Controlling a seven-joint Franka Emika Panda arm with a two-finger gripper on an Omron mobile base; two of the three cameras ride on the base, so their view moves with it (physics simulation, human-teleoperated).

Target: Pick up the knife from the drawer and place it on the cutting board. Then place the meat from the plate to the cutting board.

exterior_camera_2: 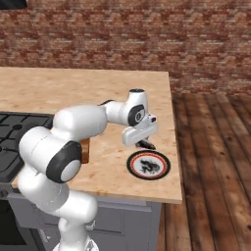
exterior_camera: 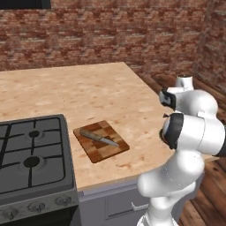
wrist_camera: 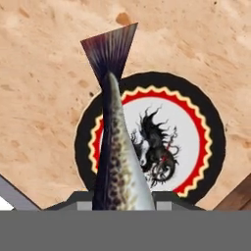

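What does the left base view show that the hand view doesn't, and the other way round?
Left base view: the knife lying on the cutting board, beside a stove.
Hand view: the meat, a speckled fish, held in the gripper above the plate, its tail pointing away.
Both: the wooden counter.

Knife (exterior_camera: 99, 138) on cutting board (exterior_camera: 101, 141); meat (wrist_camera: 117, 162) above plate (wrist_camera: 206, 122)

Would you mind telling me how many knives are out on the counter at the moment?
1. The knife lies flat across the cutting board, beside the stove, with its handle toward the stove. Part of the counter is hidden behind the arm, so another could be out of sight.
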